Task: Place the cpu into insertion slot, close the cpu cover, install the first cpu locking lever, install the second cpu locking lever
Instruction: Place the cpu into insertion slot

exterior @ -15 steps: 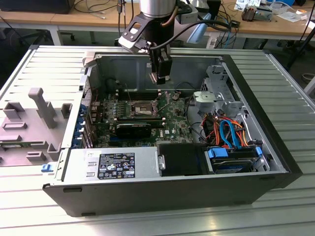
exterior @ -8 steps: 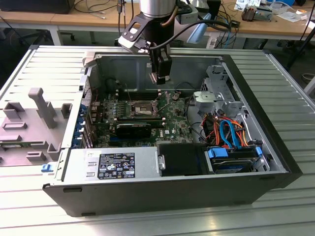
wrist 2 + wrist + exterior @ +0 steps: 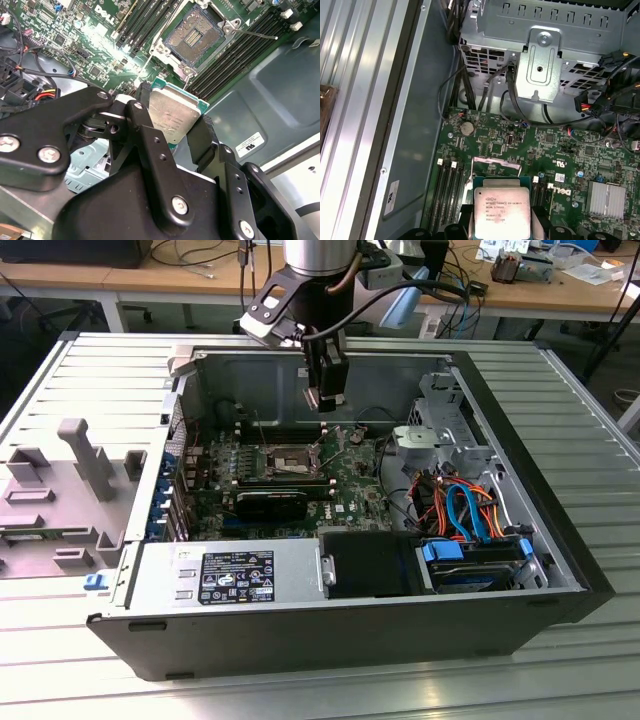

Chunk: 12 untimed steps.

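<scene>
My gripper [image 3: 325, 400] hangs inside the open computer case, above the green board and a little toward the exterior view's right of the insertion slot [image 3: 285, 461]. It is shut on the cpu [image 3: 170, 112], a silver-topped square chip held flat by its edges between the black fingers [image 3: 142, 117]. The first wrist view shows the cpu [image 3: 499, 210] from above in the gripper [image 3: 501, 226]. The insertion slot [image 3: 192, 35] lies uncovered, its contact field bare. A thin silver strip, seemingly the raised cpu cover [image 3: 492, 161], stands just beyond the chip. One wire lever [image 3: 256, 34] sticks out free.
Memory slots [image 3: 240, 47] flank the socket. A metal drive cage [image 3: 545, 55] with cables [image 3: 460, 505] fills the case toward the exterior view's right. The power supply [image 3: 225, 575] sits at the front. The case wall [image 3: 415, 125] is close. A grey fixture [image 3: 70, 480] stands outside.
</scene>
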Each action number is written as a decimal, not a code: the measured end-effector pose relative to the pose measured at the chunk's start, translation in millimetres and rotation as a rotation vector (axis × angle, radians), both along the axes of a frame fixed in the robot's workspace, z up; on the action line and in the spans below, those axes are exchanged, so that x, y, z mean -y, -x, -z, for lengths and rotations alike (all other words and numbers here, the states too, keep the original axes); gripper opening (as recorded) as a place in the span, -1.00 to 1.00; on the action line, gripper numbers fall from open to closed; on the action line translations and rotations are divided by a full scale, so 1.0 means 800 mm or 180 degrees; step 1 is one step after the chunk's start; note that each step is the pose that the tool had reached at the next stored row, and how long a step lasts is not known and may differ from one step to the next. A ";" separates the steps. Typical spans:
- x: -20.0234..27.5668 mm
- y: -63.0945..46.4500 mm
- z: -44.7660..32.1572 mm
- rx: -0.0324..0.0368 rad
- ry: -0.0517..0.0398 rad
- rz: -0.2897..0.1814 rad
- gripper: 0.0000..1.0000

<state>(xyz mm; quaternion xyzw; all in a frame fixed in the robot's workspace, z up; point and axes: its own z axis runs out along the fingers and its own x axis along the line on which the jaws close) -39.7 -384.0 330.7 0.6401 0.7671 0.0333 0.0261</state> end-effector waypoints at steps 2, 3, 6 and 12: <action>0.0000 0.000 0.0000 0.0000 0.0000 0.0011 0.08; 0.0000 0.000 0.0000 0.0000 0.0001 0.0019 0.08; 0.0000 0.000 0.0000 0.0000 0.0001 0.0029 0.08; 0.0000 0.000 0.0000 0.0000 0.0003 0.0048 0.08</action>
